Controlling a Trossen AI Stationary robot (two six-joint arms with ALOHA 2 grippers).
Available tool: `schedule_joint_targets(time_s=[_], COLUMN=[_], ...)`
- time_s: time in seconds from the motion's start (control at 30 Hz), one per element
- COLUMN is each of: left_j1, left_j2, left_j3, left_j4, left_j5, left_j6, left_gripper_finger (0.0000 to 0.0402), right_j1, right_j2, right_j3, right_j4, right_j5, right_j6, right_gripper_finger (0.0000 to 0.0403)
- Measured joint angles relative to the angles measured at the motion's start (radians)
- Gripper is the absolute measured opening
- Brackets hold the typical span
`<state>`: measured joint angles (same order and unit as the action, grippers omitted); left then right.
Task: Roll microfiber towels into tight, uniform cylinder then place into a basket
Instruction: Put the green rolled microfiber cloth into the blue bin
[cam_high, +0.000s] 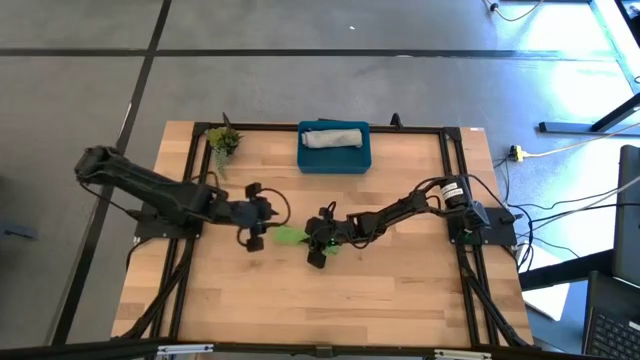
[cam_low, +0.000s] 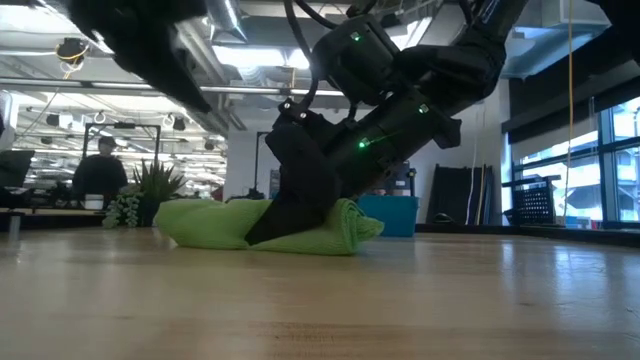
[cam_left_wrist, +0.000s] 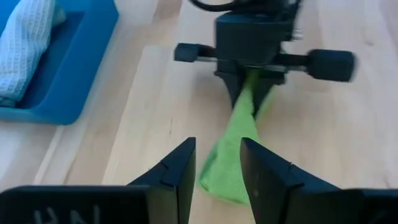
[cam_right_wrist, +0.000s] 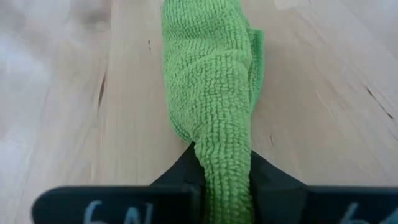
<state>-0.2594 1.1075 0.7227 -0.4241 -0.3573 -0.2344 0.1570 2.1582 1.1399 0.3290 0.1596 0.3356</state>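
— Lime-green microfiber towel, rolled into a loose cylinder, lies flat on the wooden table near its middle. Which way does its long axis run?

— Across the table, from one arm to the other. The right gripper is clamped tight around its middle; in the right wrist view the cloth runs straight out from between the fingers.

— And the left gripper?

— Jaws spread, holding nothing, well above the towel's free left end, fingers pointing along the roll.

— So which arm carries it?

— The right one, I'd judge. The basket sits well apart toward the table's far edge, with the grey towel already inside.
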Motion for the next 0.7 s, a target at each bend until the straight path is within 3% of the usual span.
schedule_joint_targets(time_s=[0.17,0.7], left_j1=[-0.079,-0.258], left_j2=[-0.051,-0.053], left_j3=[0.0,0.0], left_j4=[-0.035,-0.126], left_j5=[-0.031,-0.212], left_j6=[-0.033,-0.126], left_gripper_finger=[0.0116,0.0116], right_j1=[0.0,-0.024], right_j2=[0.002,0.006], right_j3=[0.017,0.1], right_j4=[-0.006,-0.091], right_j5=[0.0,-0.029], right_j6=[0.0,-0.052], right_gripper_finger=[0.0039,0.0039])
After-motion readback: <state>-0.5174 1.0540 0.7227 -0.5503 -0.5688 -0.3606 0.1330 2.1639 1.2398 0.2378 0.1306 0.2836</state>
